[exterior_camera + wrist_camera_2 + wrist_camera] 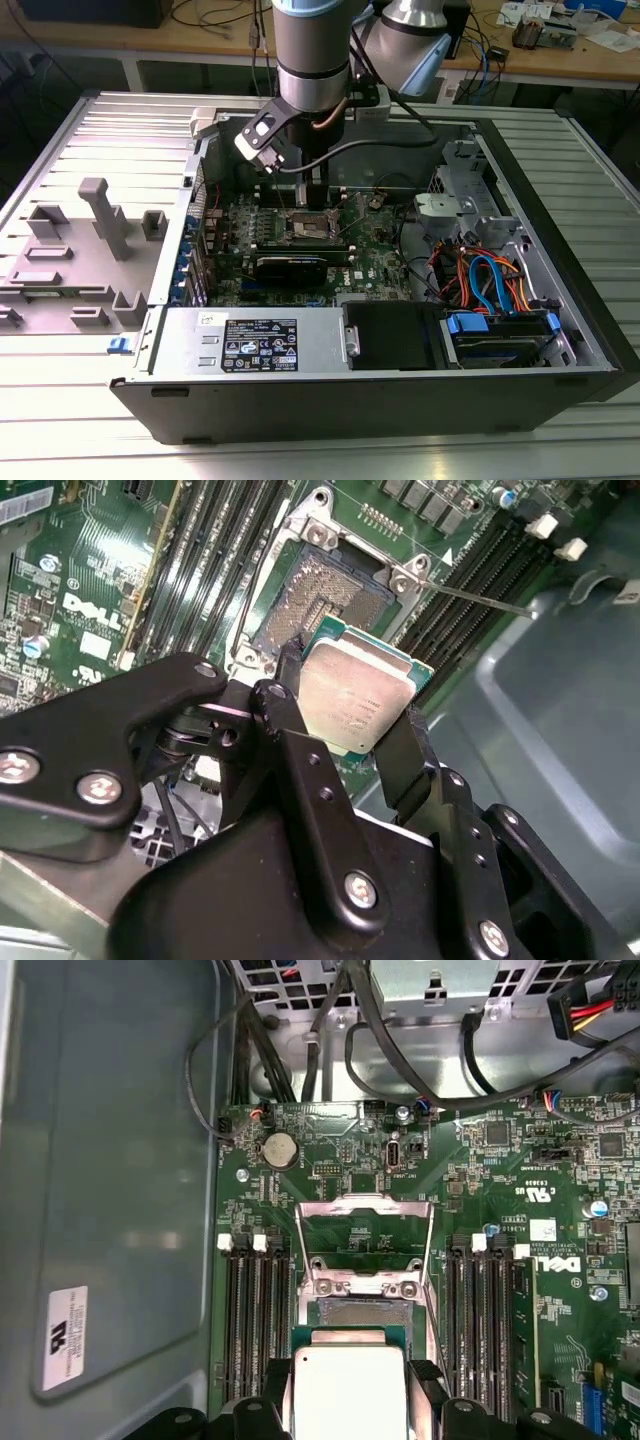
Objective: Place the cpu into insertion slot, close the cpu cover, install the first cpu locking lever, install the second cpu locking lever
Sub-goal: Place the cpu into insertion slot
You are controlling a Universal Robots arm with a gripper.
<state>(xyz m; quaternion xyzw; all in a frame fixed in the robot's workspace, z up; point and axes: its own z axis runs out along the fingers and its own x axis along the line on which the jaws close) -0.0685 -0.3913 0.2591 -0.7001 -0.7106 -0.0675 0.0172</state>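
Upper centre of the exterior view, gripper with jaws clenched on cpu by its edges, near the bare insertion slot, cpu cover swung back clear.

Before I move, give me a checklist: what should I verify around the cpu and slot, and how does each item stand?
1. Gripper shut on the cpu, a finger on each of two opposite edges: ok.
2. Cover flipped open, off the slot: ok.
3. Slot bare, nothing lying on its contacts: ok.
4. Lever swung out, away from the slot: ok.
5. Cpu seated in the slot: not ok; it is in the gripper, overlapping one edge of the slot in both wrist views.
6. Cpu's corner mark matched to the slot's: cannot tell.
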